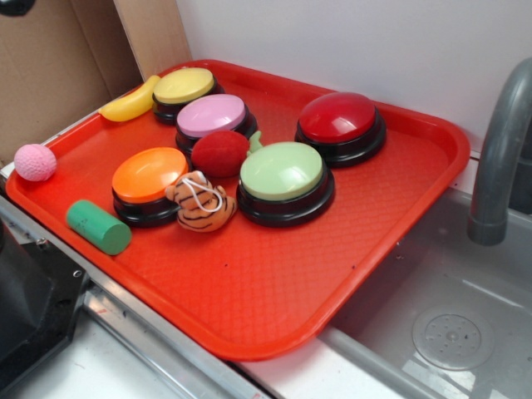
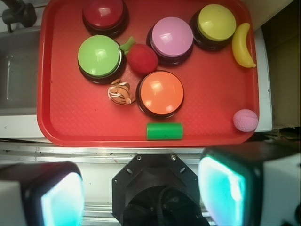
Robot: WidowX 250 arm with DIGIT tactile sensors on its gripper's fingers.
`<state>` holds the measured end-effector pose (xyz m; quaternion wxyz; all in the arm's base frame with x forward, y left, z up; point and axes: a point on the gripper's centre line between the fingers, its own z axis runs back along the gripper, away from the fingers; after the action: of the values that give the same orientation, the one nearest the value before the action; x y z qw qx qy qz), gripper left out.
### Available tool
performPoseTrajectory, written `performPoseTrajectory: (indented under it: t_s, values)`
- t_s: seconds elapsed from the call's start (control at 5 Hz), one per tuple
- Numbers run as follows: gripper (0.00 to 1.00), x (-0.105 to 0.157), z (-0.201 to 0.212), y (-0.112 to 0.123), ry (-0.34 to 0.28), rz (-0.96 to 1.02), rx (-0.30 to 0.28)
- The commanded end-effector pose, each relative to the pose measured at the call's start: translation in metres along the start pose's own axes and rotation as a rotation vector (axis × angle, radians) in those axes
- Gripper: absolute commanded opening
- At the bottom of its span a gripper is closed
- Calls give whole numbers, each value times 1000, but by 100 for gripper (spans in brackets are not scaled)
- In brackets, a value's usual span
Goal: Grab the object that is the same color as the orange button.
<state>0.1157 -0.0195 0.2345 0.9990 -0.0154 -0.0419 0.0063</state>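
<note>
Five push buttons sit on the red tray (image 1: pixel 399 216), and the plush tiger (image 1: pixel 199 202) lies among them, touching the orange button (image 1: pixel 150 179) and just beside the green button (image 1: pixel 283 179). A red plush fruit with a green stem rests behind the tiger. A green cylinder (image 1: pixel 98 226) lies at the tray's near edge, a pink ball (image 1: pixel 35 161) at one corner. In the wrist view the gripper (image 2: pixel 141 190) hangs off the tray's near edge, fingers (image 2: pixel 221 186) spread wide, gripping nothing.

little tiger toy (image 1: pixel 199 202) (image 2: pixel 121 92): orange, cream, black stripes | lies touching the orange button (image 1: pixel 150 175) (image 2: pixel 160 92) | button: round, black base
</note>
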Motion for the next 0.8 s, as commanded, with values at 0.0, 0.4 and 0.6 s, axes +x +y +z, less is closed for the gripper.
performPoseTrajectory:
  t_s: [0.0,0.4,0.6]
  values:
    - [100,0,0,0,0,0,0]
    - [100,24,-36,-6,28,-244,62]
    - [100,42,-62,-9,30,-445,92]
